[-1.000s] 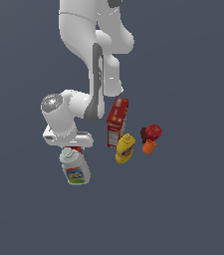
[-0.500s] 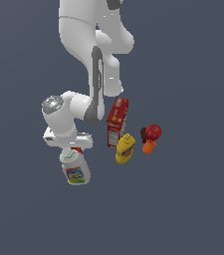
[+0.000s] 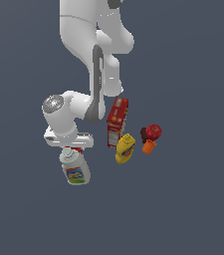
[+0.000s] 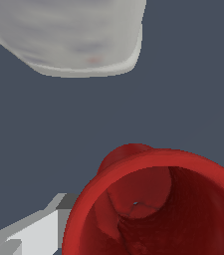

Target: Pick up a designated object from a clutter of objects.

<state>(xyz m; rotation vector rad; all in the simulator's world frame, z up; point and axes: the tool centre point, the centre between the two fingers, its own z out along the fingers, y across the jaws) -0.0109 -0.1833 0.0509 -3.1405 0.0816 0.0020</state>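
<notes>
Dark grey floor runs under everything, with no table edge to go by. Over the last second we see almost no change: the arm has stayed low, its gripper (image 3: 69,145) still down at the cup. The cup (image 4: 158,204) fills the wrist view, rim towards us, one pale finger (image 4: 31,234) beside it; outside it shows only as a red sliver under the hand. We cannot tell how far the jaws stand apart. We judge the grasp under way, the lift not begun.
</notes>
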